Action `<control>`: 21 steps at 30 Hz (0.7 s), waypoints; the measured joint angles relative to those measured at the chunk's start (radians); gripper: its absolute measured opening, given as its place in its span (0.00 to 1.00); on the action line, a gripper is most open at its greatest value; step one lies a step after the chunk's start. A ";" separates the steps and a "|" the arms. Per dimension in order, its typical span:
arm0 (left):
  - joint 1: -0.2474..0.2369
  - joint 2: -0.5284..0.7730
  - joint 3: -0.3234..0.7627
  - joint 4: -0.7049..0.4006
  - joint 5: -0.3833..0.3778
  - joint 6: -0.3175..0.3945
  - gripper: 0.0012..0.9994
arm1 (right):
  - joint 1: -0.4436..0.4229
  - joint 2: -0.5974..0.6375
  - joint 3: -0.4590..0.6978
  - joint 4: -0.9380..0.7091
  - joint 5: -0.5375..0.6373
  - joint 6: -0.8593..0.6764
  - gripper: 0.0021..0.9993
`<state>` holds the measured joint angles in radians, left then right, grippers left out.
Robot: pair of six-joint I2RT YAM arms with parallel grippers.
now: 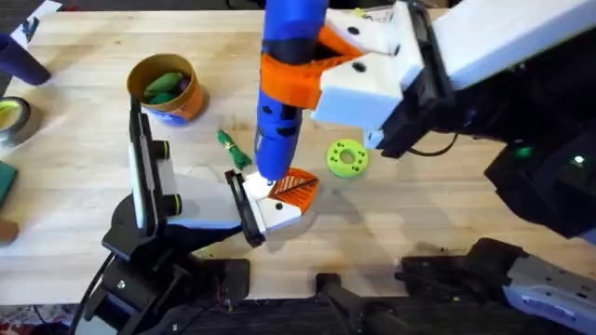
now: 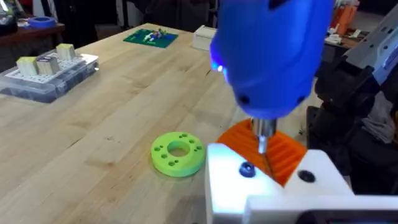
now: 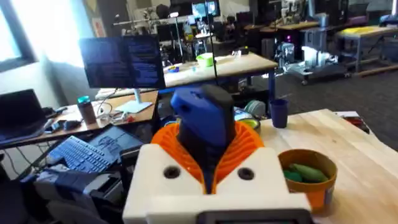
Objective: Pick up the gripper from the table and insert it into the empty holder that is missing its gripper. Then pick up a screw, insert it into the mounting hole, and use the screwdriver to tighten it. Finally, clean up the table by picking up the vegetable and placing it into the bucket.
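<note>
My right gripper point(image 1: 300, 76) is shut on the thick blue screwdriver point(image 1: 282, 102), holding it upright with its tip down. The bit point(image 2: 262, 138) hangs just over the gripper piece point(image 1: 287, 197), a white block with an orange ribbed wedge point(image 2: 283, 155). That piece sits against the black clamp plate point(image 1: 246, 207) of the white holder point(image 1: 147, 177) on the left arm. A dark screw head point(image 2: 247, 169) shows in the block, slightly beside the bit. A slim green vegetable point(image 1: 231, 149) lies on the table beside the screwdriver. The orange bucket point(image 1: 168, 88) behind holds green pieces point(image 3: 305, 172).
A round green disc with holes point(image 1: 346, 158) lies right of the screwdriver. A grey tape roll point(image 1: 11, 119) and a dark-blue cylinder point(image 1: 20, 58) sit at the far left. A clear parts box point(image 2: 46, 74) and a green board point(image 2: 149, 36) rest farther off.
</note>
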<state>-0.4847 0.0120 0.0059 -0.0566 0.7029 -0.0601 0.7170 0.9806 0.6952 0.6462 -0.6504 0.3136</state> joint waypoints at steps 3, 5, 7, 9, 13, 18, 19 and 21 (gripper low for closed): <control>0.000 0.000 0.000 0.000 0.000 0.000 0.02 | 0.000 0.014 0.000 -0.004 -0.009 -0.009 0.03; 0.000 0.000 0.000 0.000 0.000 0.000 0.02 | 0.000 0.015 0.000 -0.003 -0.011 -0.018 0.03; 0.000 0.000 0.000 0.000 0.000 0.000 0.02 | 0.000 0.015 0.000 -0.001 -0.014 -0.025 0.04; 0.000 0.000 0.000 0.000 0.000 0.000 0.02 | 0.000 0.015 0.000 -0.001 -0.019 -0.029 0.04; 0.000 0.000 0.000 0.000 0.000 0.000 0.02 | 0.000 0.019 0.000 0.001 -0.026 -0.030 0.03; 0.000 0.000 0.000 0.000 0.000 0.000 0.02 | 0.000 0.034 0.000 0.000 -0.029 -0.031 0.04; 0.000 0.000 0.000 0.000 0.000 0.000 0.02 | 0.000 0.036 0.000 0.000 -0.028 -0.031 0.04; 0.000 0.000 0.000 0.000 0.000 0.000 0.02 | 0.000 0.036 0.000 0.000 -0.028 -0.031 0.04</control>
<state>-0.4847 0.0120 0.0059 -0.0566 0.7029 -0.0601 0.7170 1.0168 0.6952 0.6462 -0.6789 0.2829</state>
